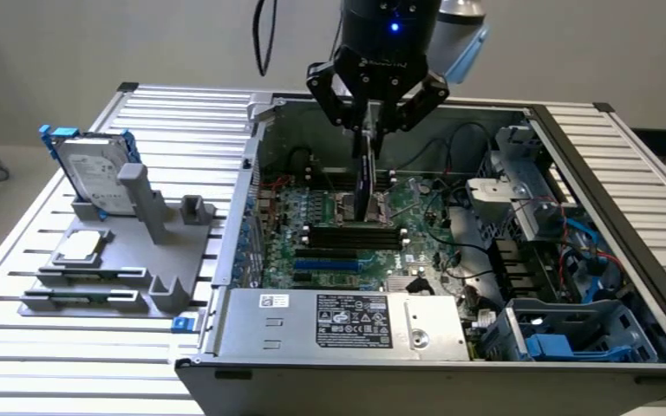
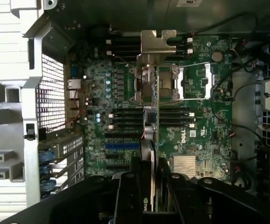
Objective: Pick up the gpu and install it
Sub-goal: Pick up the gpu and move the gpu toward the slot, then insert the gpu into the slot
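exterior view: your gripper (image 1: 374,126) part-closed, pinching gpu (image 1: 364,182) edge-on, hanging above motherboard (image 1: 426,247) inside case (image 1: 238,260). risk: card skews in grip, lands crooked, jams bracket (image 2: 158,43) against memory slots (image 1: 356,236) if you lower it misaligned.

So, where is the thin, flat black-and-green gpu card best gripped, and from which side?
Its top edge, from above, clamping the two flat faces, as the black gripper holds it: the gpu hangs upright, silver metal end bracket left clear.
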Motion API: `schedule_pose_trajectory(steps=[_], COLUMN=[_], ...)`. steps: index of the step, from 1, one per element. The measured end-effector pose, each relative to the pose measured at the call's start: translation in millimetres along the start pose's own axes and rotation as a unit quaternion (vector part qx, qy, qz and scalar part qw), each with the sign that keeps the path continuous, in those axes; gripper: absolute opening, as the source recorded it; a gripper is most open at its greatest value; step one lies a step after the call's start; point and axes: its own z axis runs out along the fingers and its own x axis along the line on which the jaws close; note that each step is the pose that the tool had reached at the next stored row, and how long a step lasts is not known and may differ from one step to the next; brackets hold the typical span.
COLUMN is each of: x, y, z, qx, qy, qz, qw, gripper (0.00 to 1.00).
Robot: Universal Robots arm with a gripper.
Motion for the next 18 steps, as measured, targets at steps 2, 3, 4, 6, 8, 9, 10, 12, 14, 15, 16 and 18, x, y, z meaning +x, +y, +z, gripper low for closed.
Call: schedule_pose_trajectory(steps=[2,3,4,6,8,9,10,12,14,15,16,18], x=[-1.5,-1.5,-1.4,-1.5,-1.5,-1.5,-1.5,-1.5,-1.5,-1.5,-1.5,-1.5], y=[0.0,0.0,0.0,0.1,0.1,0.1,0.1,0.1,0.1,0.1,0.1,0.1], z=[0.3,0.3,0.3,0.3,0.3,0.3,0.3,0.3,0.3,0.3,0.3,0.3], qx=[-0.0001,-0.0001,-0.0001,-0.0001,-0.0001,0.0,-0.0001,-0.0001,-0.0001,-0.0001,-0.0001,-0.0001], qy=[0.001,0.001,0.001,0.001,0.001,0.0011,0.001,0.001,0.001,0.0011,0.0011,0.001], qz=[0.0,0.0,0.0,0.0,0.0,0.0,0.0,0.0,0.0,0.0,0.0,0.0], qw=[1.0,1.0,1.0,1.0,1.0,1.0,1.0,1.0,1.0,1.0,1.0,1.0], gripper=[0.26,0.26,0.26,0.26,0.26,0.26,0.26,0.26,0.26,0.26,0.26,0.26])
